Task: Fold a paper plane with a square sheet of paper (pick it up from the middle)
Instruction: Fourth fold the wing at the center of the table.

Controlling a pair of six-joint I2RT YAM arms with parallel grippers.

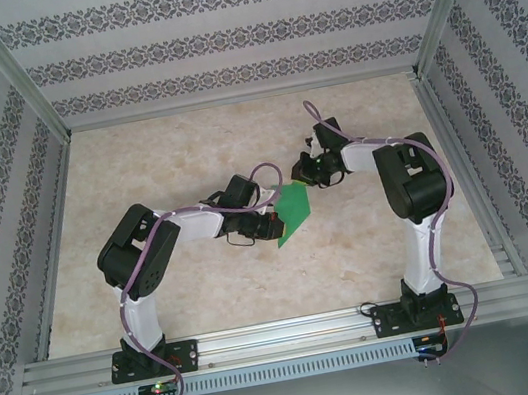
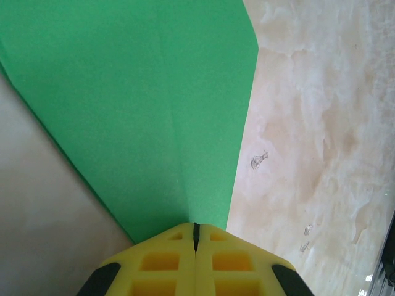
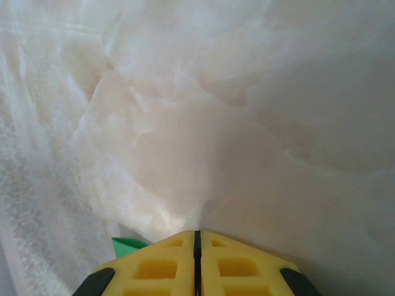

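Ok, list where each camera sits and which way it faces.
Top external: above, behind the bases, looking down at the table; both arms show, left gripper and right gripper at the green paper.
Left wrist: looks past its shut yellow fingers along the paper.
Right wrist: looks past its shut fingers onto the table.
Shared: the green paper appears in all three.

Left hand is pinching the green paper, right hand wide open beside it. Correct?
Not quite. The right hand is shut: the right wrist view shows its fingers pressed together. The rest holds: the left hand is pinching the green paper, with the right hand beside it.
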